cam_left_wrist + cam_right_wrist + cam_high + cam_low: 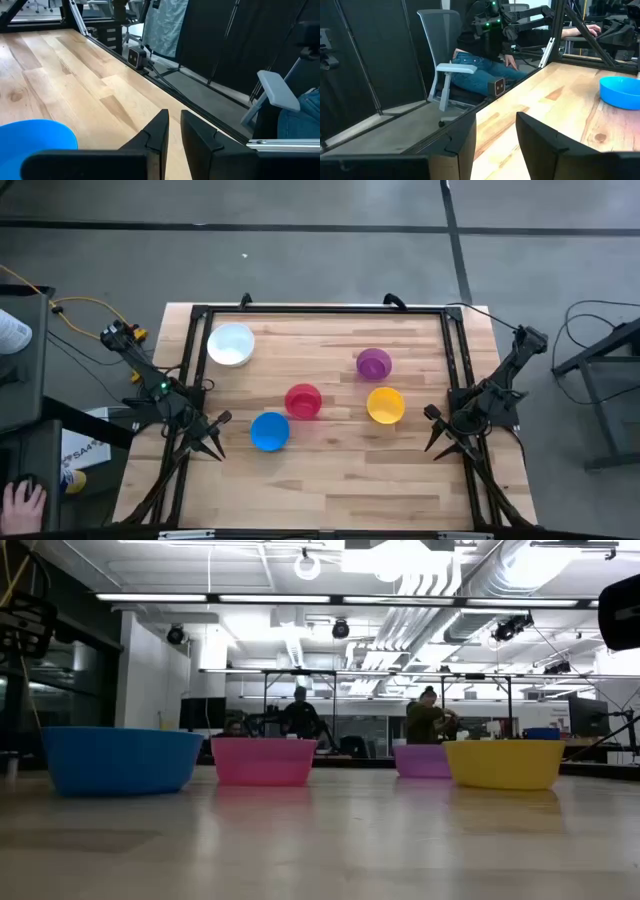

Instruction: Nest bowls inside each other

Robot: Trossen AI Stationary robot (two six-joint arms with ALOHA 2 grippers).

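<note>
Five bowls stand apart, upright on their bases on the wooden table (340, 480). They are white (231, 345) at the far left, purple (373, 363), red (303, 401), yellow (385, 405) and blue (269, 431). The low view shows blue (120, 760), red (263, 760), purple (420, 760) and yellow (503, 763); the white one is hidden there. My left gripper (213, 438) hovers at the table's left edge beside the blue bowl (35, 135), its fingers (160, 125) a narrow gap apart with nothing between. My right gripper (440, 437) waits at the right edge, open (495, 120) and empty.
A black metal frame (320, 310) runs around the table's edges. A person sits beyond the table's left side (480, 65), with a hand (20, 502) at a desk there. Bare wood lies in front of the bowls toward the near edge.
</note>
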